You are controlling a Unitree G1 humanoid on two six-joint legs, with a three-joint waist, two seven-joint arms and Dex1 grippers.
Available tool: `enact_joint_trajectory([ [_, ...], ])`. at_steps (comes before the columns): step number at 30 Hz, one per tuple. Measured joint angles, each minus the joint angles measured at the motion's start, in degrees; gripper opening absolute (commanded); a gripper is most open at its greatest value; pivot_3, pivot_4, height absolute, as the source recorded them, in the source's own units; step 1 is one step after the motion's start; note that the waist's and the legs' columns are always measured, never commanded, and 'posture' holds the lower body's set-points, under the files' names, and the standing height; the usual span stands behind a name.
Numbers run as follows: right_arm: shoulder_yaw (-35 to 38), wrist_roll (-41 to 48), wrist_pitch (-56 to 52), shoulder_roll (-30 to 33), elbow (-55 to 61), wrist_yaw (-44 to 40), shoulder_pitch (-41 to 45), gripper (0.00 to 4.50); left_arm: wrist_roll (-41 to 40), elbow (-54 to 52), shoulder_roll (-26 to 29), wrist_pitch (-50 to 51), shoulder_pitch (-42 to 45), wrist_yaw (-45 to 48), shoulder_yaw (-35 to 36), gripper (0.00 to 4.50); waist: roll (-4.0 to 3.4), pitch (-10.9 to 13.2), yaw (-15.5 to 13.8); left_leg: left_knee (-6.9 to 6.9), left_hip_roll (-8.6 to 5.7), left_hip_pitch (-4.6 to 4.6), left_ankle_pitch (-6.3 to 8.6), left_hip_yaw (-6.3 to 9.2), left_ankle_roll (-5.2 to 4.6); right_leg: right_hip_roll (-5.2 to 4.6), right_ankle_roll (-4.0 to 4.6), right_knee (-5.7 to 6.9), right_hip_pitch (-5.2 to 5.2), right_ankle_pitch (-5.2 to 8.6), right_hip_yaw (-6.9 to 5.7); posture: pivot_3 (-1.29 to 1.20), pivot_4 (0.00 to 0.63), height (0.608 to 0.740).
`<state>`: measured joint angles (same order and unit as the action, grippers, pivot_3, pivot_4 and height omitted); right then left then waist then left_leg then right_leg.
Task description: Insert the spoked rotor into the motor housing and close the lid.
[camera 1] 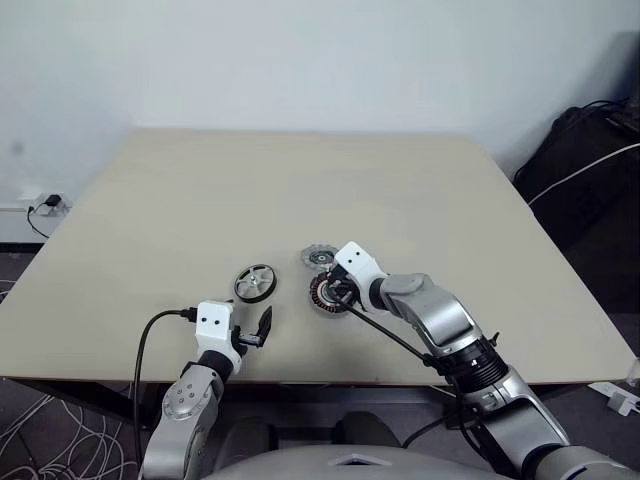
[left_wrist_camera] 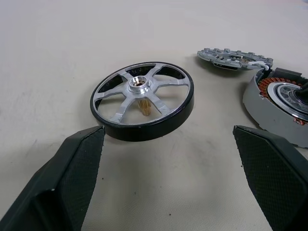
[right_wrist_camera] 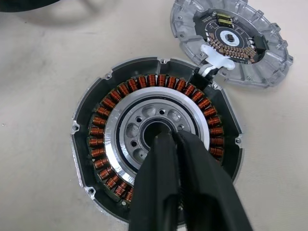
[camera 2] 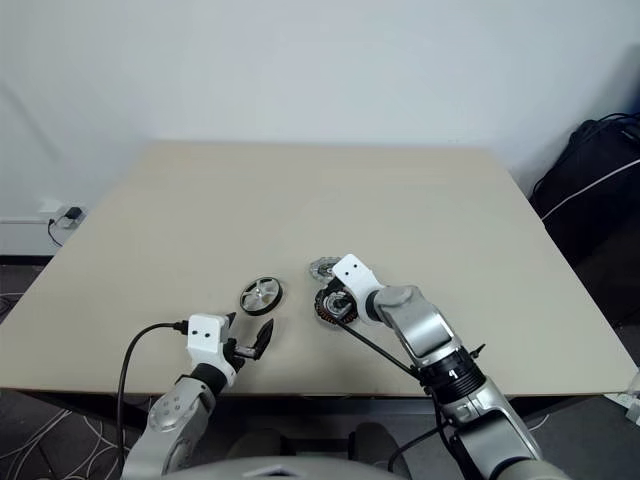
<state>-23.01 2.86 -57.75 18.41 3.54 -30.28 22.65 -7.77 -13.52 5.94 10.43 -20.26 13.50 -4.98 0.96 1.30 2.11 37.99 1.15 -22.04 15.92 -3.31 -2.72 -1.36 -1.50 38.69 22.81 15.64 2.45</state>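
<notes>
So the rotor (left_wrist_camera: 142, 99) was lying flat on the beige desk (camera 1: 200, 200), hub up, just ahead of the left pincer (camera 1: 250, 328), which hung wide open with nothing in it, its black fingers (left_wrist_camera: 67, 178) spread either side of open desk short of the wheel. Over on the right, the motor housing (right_wrist_camera: 156, 134) sat with its copper windings facing up, and the lid (right_wrist_camera: 231, 41) lay just behind it, inside face up, hooked to the housing by a small white connector at the rim. The right pincer (right_wrist_camera: 168, 139) pointed steeply down at the middle of the housing, tips right at the centre hole, the two fingers nearly pressed together with just a sliver of gap. I couldn't make out anything held between them. Rotor and housing were near each other but not touching, rotor on the left side.
</notes>
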Motion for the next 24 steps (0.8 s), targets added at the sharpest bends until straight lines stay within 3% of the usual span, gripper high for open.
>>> enact_joint_trajectory([
  [5,-0.04,0.03,0.00,0.14,1.55,0.26,-0.08,2.63,0.00,0.00,0.00,0.00,0.00,0.01,-0.01,4.50,0.00,0.00,0.02,0.00,0.00,0.00,0.00,0.00,0.00,0.00,-0.02,0.00,0.00,-0.01,0.00,0.00,0.000,0.740],
  [12,3.46,0.70,1.91,-1.68,4.92,2.85,-0.46,2.63,-0.01,0.00,-0.02,-0.02,-0.02,0.03,-0.03,4.50,0.00,0.00,-0.03,0.01,0.00,0.00,0.00,0.00,0.00,0.01,-0.07,0.00,-0.01,-0.04,0.00,0.00,0.000,0.740],
  [15,5.11,0.39,7.47,-3.40,6.80,5.54,-1.85,2.02,0.02,0.02,-0.04,-0.10,-0.01,-0.06,-0.02,4.50,0.01,-0.01,-0.02,0.00,0.00,0.00,0.00,0.00,0.00,0.02,-0.09,0.00,0.00,-0.04,0.00,0.00,0.000,0.740],
  [20,5.50,-1.17,21.30,-6.50,8.98,10.66,-10.01,0.46,0.06,0.05,-0.91,-1.55,-0.15,-2.06,1.58,4.50,0.02,-0.01,-0.07,-0.01,-0.01,-0.01,0.01,0.00,-0.02,0.01,-0.18,-0.01,-0.03,-0.02,0.01,0.00,0.000,0.740],
  [24,5.56,-2.66,27.66,-6.30,11.57,12.98,-17.17,0.46,-0.05,0.07,-2.00,-2.21,0.07,-4.60,4.04,4.50,0.03,-0.02,-0.19,0.05,-0.03,0.02,0.02,0.00,-0.03,-0.02,-0.19,-0.01,-0.07,-0.01,0.01,0.00,0.000,0.740],
])
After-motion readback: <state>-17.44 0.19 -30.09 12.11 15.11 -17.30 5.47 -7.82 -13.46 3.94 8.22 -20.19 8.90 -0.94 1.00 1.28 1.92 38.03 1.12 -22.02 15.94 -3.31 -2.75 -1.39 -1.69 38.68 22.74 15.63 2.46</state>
